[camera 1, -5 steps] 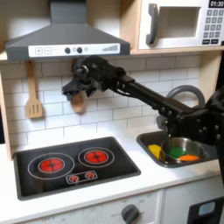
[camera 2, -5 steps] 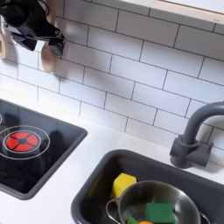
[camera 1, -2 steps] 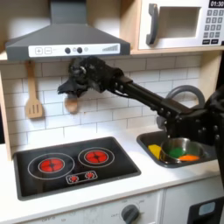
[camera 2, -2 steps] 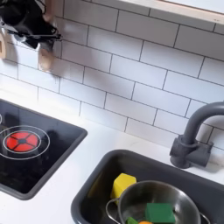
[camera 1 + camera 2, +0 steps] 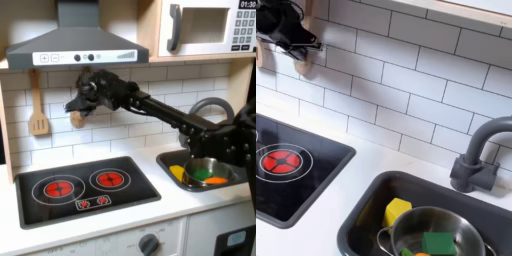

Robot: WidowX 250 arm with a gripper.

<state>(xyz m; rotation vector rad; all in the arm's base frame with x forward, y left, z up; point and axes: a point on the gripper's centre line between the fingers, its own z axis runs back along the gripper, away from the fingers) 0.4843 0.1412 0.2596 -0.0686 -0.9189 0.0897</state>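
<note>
My pincer [image 5: 78, 108] is clenched on a wooden utensil [image 5: 76, 118], raised against the tile wall above the stove [image 5: 85, 190]; set-down remains; spatula [image 5: 39, 110] hangs nearby.

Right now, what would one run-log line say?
gripper: shut on wooden utensil | raised by tiled wall, above stove | wooden spatula hanging

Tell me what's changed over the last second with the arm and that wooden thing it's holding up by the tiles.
The gripper carried the wooden piece toward the first exterior view's left, closer to the hanging wooden spatula, closing on it along the way. Nothing was let go. The stove, the sink, the pot with its food and the faucet stayed put.
</note>
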